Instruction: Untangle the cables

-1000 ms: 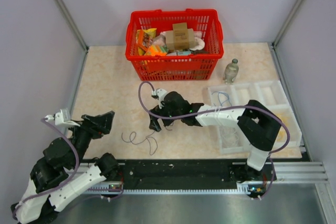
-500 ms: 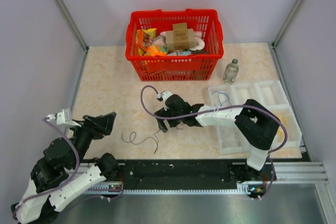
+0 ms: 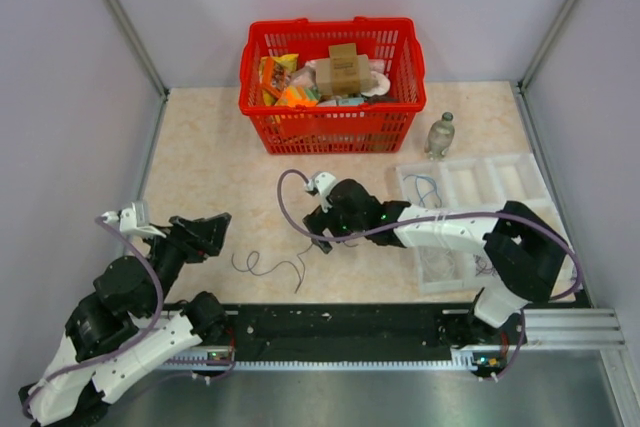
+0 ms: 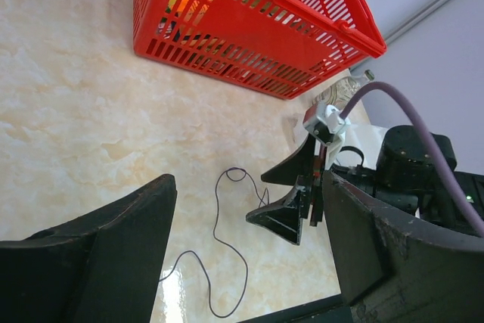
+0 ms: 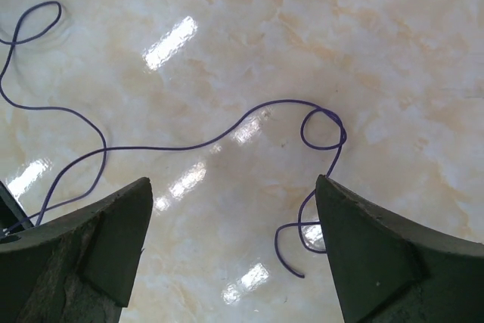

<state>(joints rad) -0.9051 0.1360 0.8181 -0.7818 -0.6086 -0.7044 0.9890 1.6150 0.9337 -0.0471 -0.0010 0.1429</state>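
Both the left end effector (image 3: 208, 230) and the right end effector (image 3: 312, 239) are held wide open and empty, the right above the thin dark purple cable (image 5: 159, 147) lying looped on the beige marbled tabletop (image 3: 200, 147). The flat strand could be missed at closure, or its small loop drawn into a knot.

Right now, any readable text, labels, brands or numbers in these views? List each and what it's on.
No text reads clearly in any view.
Orange snack packets in the red basket: print too small and blurred.
Cardboard box: no legible marking.
Small bottle: label unreadable.
Purple cable: no markings.
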